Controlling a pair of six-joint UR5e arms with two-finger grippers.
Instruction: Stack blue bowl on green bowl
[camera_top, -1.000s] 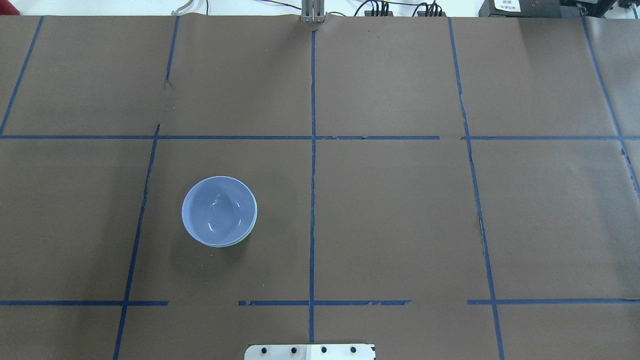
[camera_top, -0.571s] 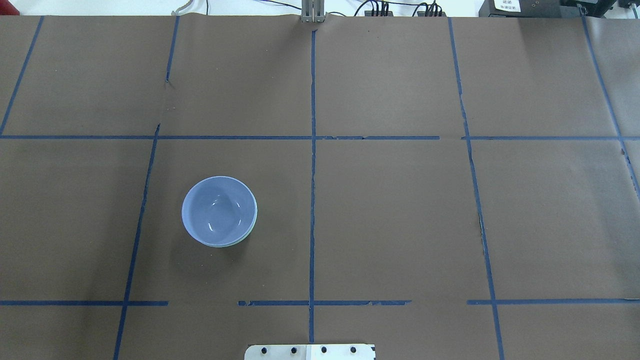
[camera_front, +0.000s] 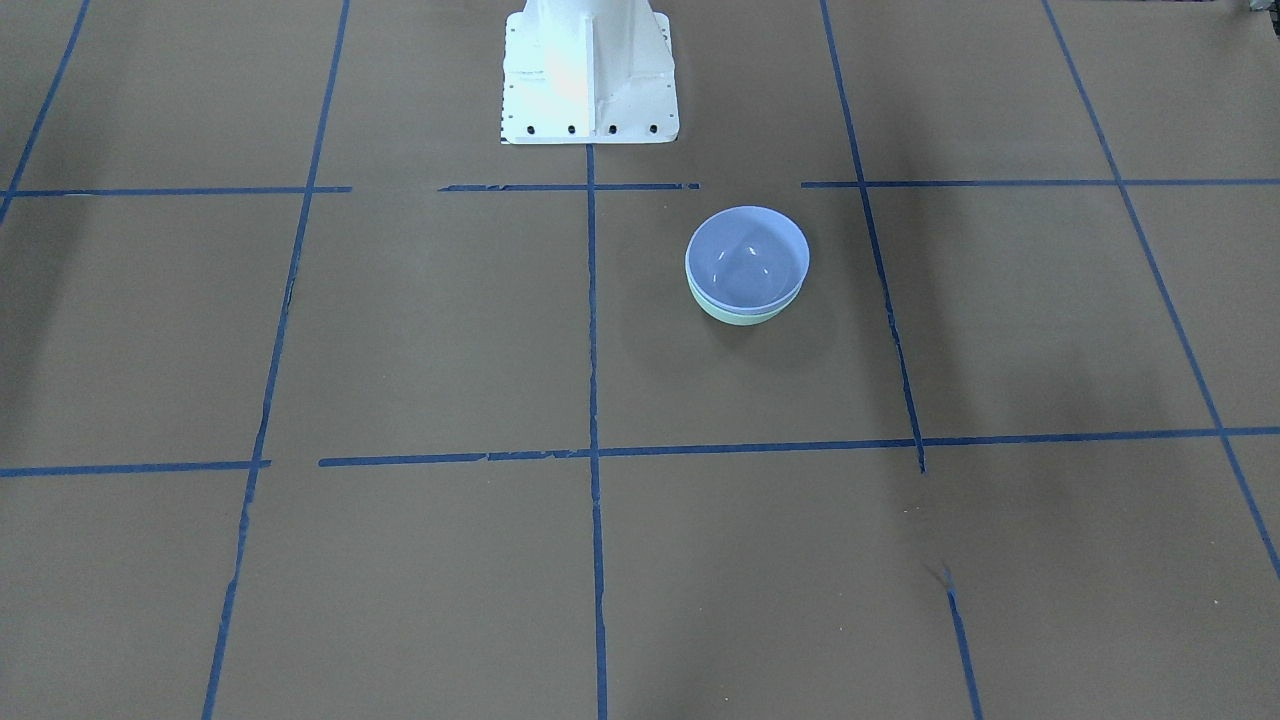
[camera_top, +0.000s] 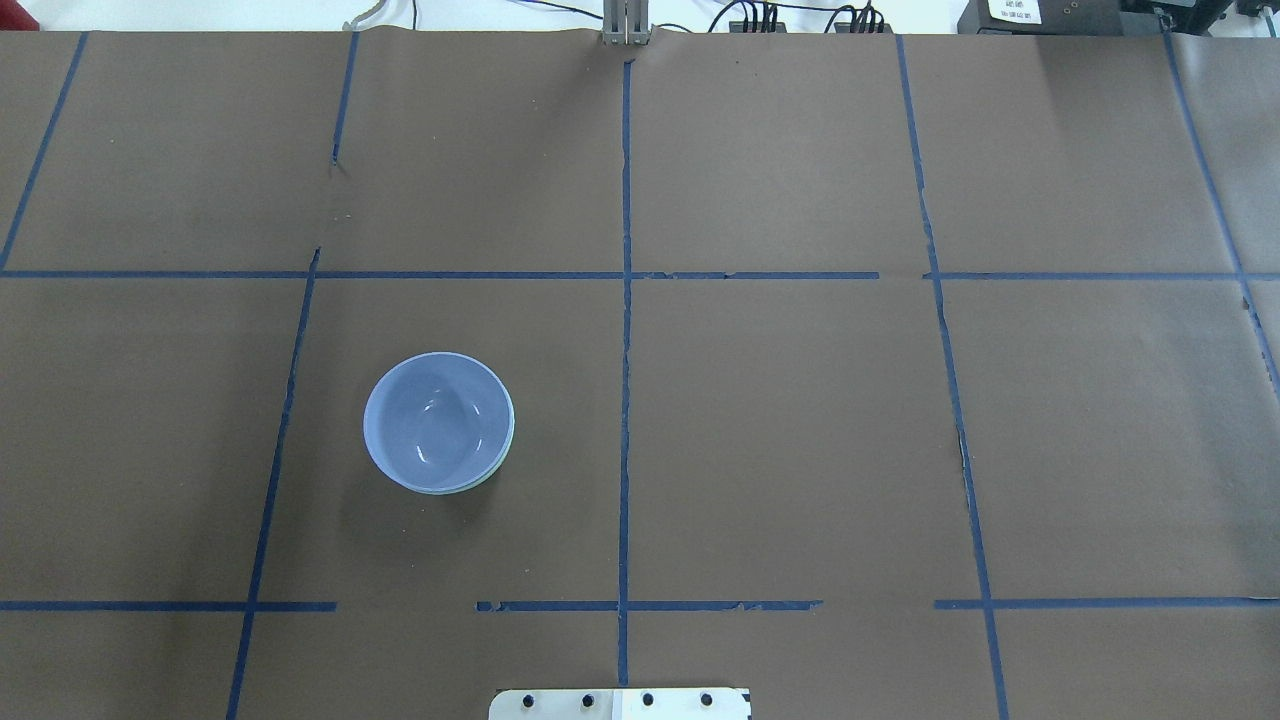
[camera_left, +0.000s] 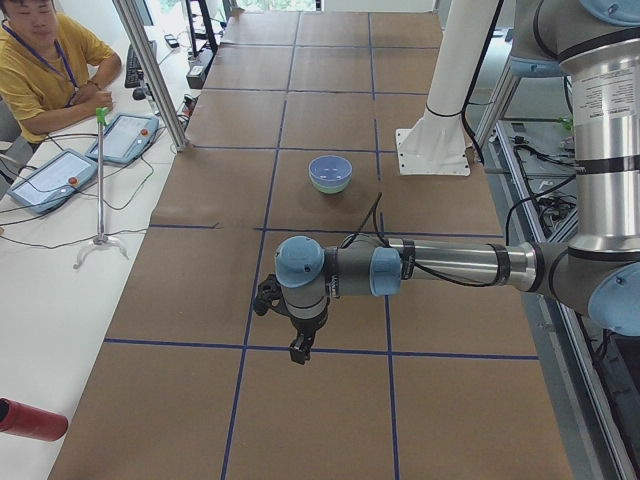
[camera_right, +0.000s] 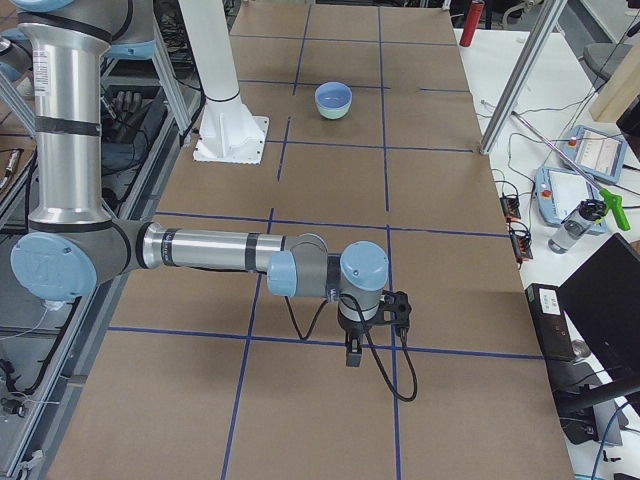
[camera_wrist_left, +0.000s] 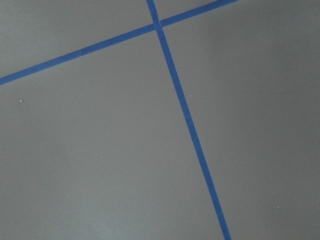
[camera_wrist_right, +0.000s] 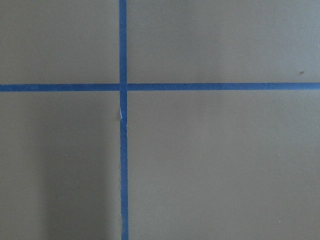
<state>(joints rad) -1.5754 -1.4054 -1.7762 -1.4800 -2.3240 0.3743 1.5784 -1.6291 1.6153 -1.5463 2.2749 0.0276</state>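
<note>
The blue bowl sat upright, nested in the green bowl, at 8 o'clock from the table centre in the overhead view; the stack was judged complete. In the left side view it lay at 12 o'clock from the left gripper, the nearer one, well apart. Both forearms reached out level, the right gripper likewise pointing down; both grippers' jaws were wide open.

A wide brown paper sheet is covering the table, and thin blue tape lines are crossing it in big squares. A man in a yellow shirt is sitting at a white side table, where two flat grey tablets are lying. A red tube is lying near its corner.
</note>
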